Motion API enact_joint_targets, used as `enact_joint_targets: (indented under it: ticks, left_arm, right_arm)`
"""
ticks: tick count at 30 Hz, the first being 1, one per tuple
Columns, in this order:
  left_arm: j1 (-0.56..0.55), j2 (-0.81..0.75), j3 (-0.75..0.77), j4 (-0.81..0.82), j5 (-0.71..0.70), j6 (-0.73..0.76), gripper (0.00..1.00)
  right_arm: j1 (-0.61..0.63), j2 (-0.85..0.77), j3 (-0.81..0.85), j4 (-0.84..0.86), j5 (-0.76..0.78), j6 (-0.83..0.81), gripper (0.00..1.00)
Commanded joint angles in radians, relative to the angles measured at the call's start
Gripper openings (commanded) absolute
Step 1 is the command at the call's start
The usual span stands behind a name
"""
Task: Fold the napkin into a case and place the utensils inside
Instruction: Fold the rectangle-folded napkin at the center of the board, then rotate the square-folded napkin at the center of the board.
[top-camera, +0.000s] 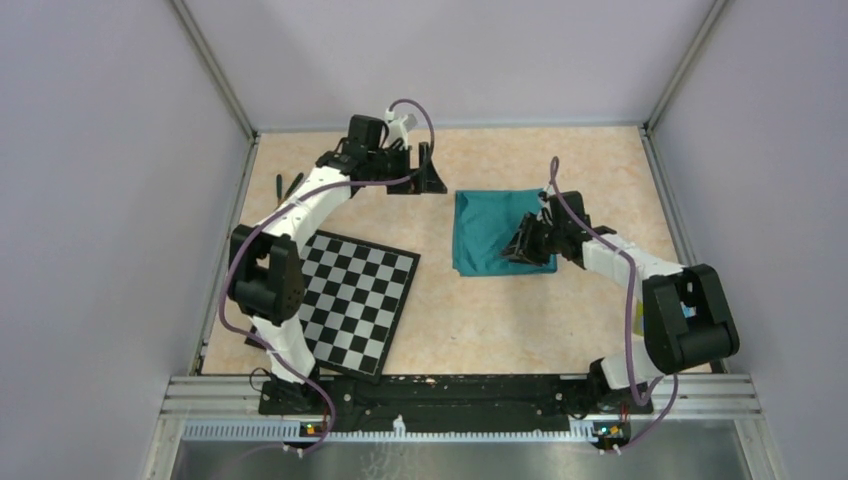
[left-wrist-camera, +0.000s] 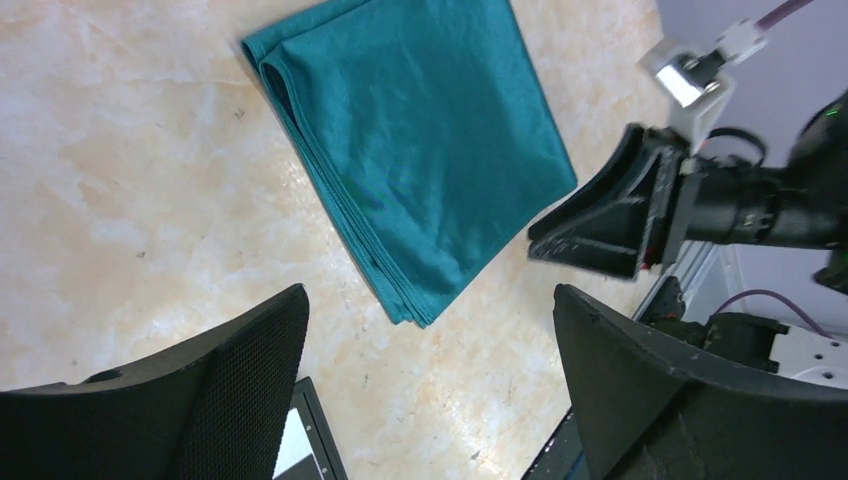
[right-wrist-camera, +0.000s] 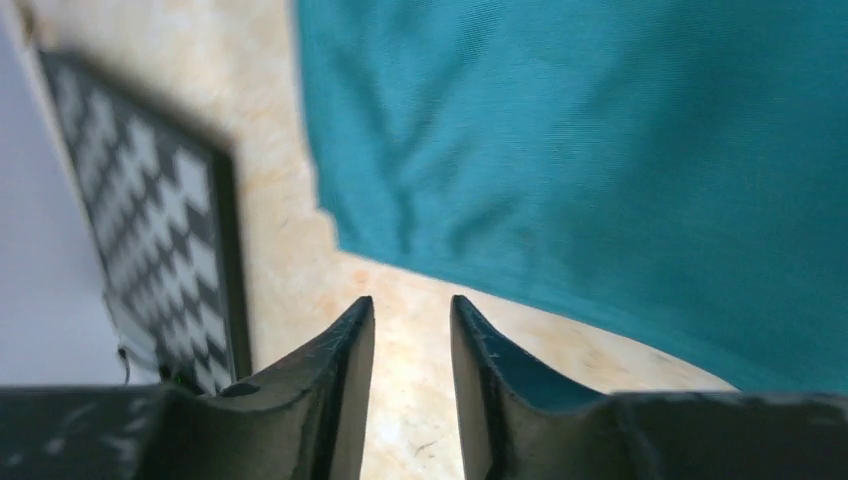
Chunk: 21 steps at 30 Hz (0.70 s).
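Note:
The teal napkin (top-camera: 485, 232) lies folded into a thick oblong on the table right of centre, its stacked edges plain in the left wrist view (left-wrist-camera: 420, 150). My right gripper (top-camera: 520, 250) hovers low at the napkin's near right part. In its own view the right gripper (right-wrist-camera: 410, 305) has its jaws a narrow gap apart over bare table, just off the napkin's edge (right-wrist-camera: 600, 150), with nothing between them. My left gripper (top-camera: 430, 182) hangs wide open to the far left of the napkin, empty (left-wrist-camera: 430, 320). Two dark slim utensils (top-camera: 288, 185) lie at the far left by the wall.
A black-and-white checkerboard mat (top-camera: 350, 295) lies at the near left, also in the right wrist view (right-wrist-camera: 150, 240). Grey walls close in the table on three sides. The right gripper's black fingers (left-wrist-camera: 600, 225) show in the left wrist view beside the napkin.

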<state>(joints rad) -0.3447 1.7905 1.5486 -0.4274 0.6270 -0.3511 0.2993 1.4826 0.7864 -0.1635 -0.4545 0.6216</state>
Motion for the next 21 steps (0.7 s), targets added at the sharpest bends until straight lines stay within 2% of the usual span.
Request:
enact_joint_targets:
  ticks: [1,3,5,8,15,17,21]
  left_arm:
    - [-0.049,0.076,-0.006,0.025,-0.016,0.042,0.94]
    - [-0.089,0.097,0.004,0.016,-0.073,0.042,0.93]
    - [-0.124,0.132,0.033,0.005,-0.109,0.031,0.91]
    - [-0.166,0.207,0.102,-0.014,-0.124,-0.022,0.87]
    - [-0.196,0.283,0.138,0.098,-0.161,-0.153,0.88]
    - [-0.192,0.317,0.177,0.108,-0.176,-0.155,0.91]
    - [-0.160,0.413,0.339,0.087,-0.182,-0.142,0.93]
  right_arm:
    - [-0.035,-0.042,-0.016,-0.071,0.251,-0.036,0.21]
    - [-0.045,-0.012,-0.013,-0.076,0.300,-0.058,0.06]
    - [-0.061,0.027,-0.009,-0.082,0.355,-0.079,0.00]
    - [-0.111,0.101,-0.004,-0.091,0.391,-0.103,0.00]
    - [-0.250,0.261,0.030,-0.075,0.448,-0.139,0.00]
    - [-0.264,0.337,0.113,-0.103,0.523,-0.137,0.00]
    - [-0.277,0.508,0.427,-0.263,0.607,-0.180,0.00]
